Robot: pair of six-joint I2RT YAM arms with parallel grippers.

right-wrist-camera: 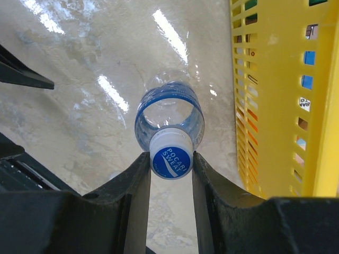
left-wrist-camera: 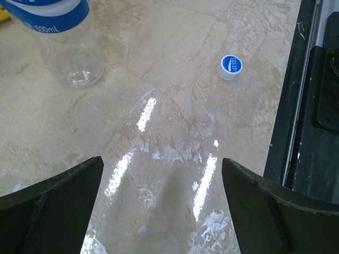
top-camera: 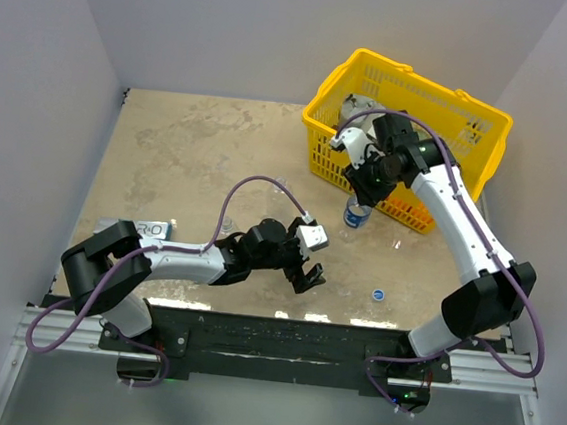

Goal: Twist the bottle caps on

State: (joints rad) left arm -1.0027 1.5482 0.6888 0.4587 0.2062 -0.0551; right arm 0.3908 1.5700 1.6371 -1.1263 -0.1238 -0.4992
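A clear bottle (top-camera: pixel 356 217) with a dark blue label stands upright on the table beside the yellow basket. From above, the right wrist view shows this bottle (right-wrist-camera: pixel 169 114) with a blue cap (right-wrist-camera: pixel 170 159) on its neck. My right gripper (right-wrist-camera: pixel 170 154) is shut on that cap, one finger on each side; in the top view the right gripper (top-camera: pixel 366 192) is directly over the bottle. A second blue cap (top-camera: pixel 379 294) (left-wrist-camera: pixel 230 66) lies loose on the table near the front edge. My left gripper (top-camera: pixel 310 275) (left-wrist-camera: pixel 162 161) hangs open over bare table, left of that loose cap, holding nothing.
The yellow basket (top-camera: pixel 473 120) (right-wrist-camera: pixel 275 106) stands at the back right, close beside the bottle, with a grey can (top-camera: pixel 354 107) inside. A blue-and-white packet (top-camera: pixel 151 229) lies at the left. The black base rail (left-wrist-camera: pixel 307 106) runs along the near edge.
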